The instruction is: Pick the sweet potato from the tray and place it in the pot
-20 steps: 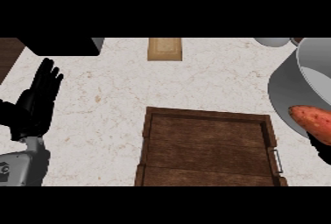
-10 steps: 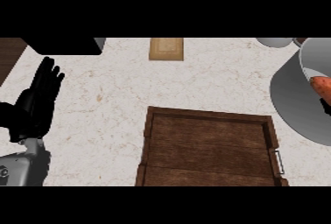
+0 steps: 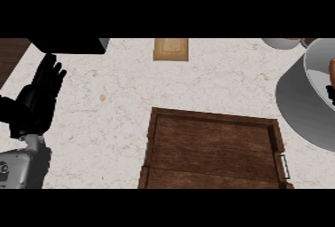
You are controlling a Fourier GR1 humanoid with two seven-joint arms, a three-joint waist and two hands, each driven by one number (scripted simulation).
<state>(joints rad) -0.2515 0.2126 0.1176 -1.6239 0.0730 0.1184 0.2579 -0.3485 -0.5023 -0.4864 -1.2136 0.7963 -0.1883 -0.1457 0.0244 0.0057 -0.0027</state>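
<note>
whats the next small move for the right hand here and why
Probably open the right hand and let go: the sweet potato shows at the picture's right edge inside the pot's rim, and the wooden tray holds nothing. How the fingers stand can't be told. The left hand rests open.

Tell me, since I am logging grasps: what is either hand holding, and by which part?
The left hand rests open at the view's left, holding nothing. At the right edge over the pot, only a sliver of the sweet potato shows; its hold cannot be told.
</note>
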